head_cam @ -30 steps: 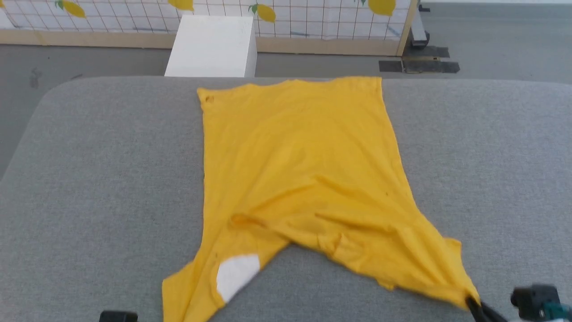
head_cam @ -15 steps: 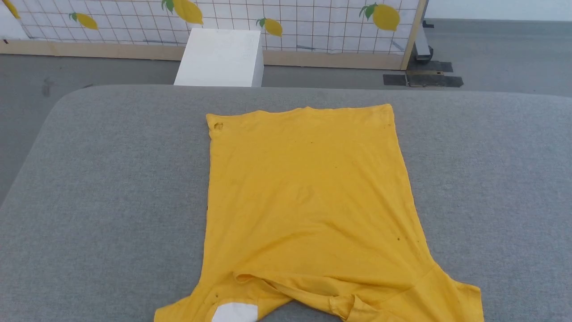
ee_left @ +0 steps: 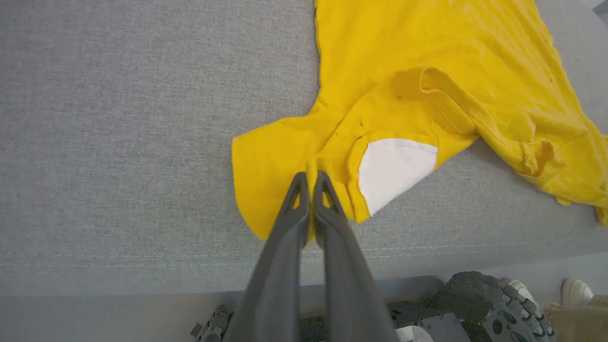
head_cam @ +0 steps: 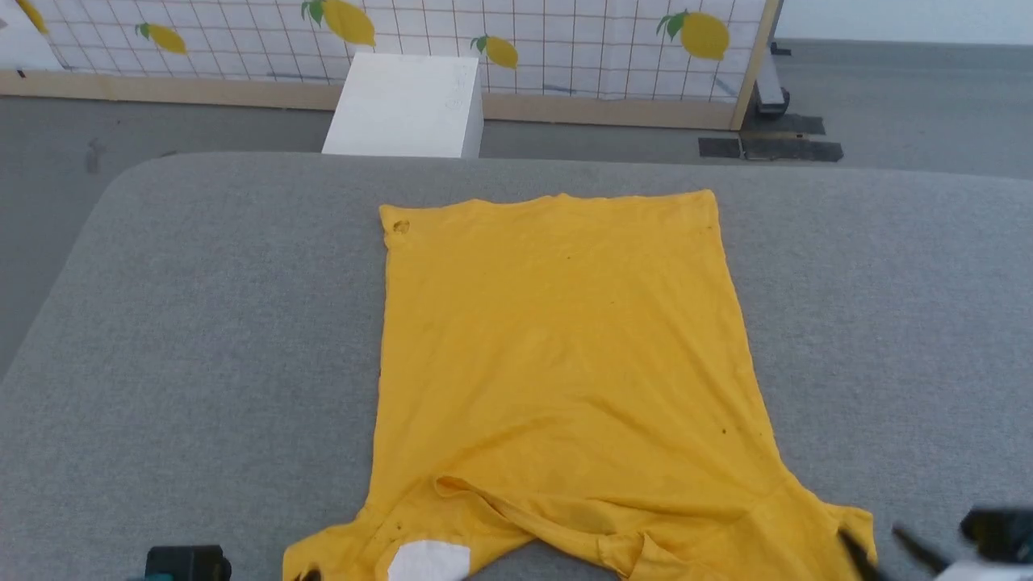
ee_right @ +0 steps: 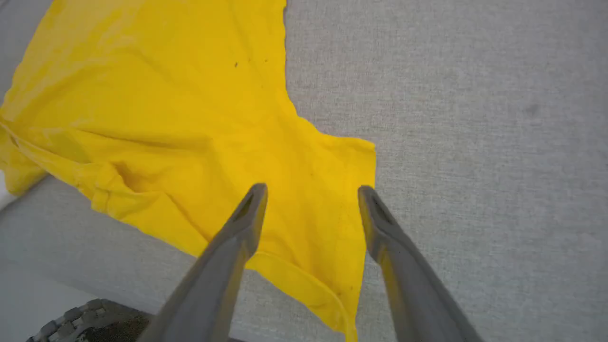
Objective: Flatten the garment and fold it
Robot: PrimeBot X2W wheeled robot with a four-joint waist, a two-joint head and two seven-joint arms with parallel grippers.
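Note:
The garment [head_cam: 557, 355], a bright yellow T-shirt, lies mostly flat on the grey padded table [head_cam: 202, 323], hem far and sleeves near me. Its collar area is rumpled and a white patch [head_cam: 428, 561] shows at the near edge. My left gripper [ee_left: 311, 176] is shut on a pinched fold of the garment [ee_left: 427, 57] at the left sleeve, beside the white patch [ee_left: 394, 166]. Its tip [head_cam: 307, 574] peeks in at the head view's bottom edge. My right gripper [ee_right: 311, 190] stands open just above the right sleeve of the garment [ee_right: 166, 95], holding nothing; in the head view it [head_cam: 870, 534] sits at the sleeve's outer corner.
A white box [head_cam: 407, 105] stands on the floor behind the table, before a lemon-printed grid panel [head_cam: 565, 40]. Dark floor plates [head_cam: 771, 147] lie at the back right. Below the table's near edge are my wheel [ee_left: 498, 308] and a person's shoe [ee_left: 577, 290].
My right gripper has opened and let go of the right sleeve corner, which now rests on the table. The garment lies flatter. The head camera has tilted, shifting the whole picture.

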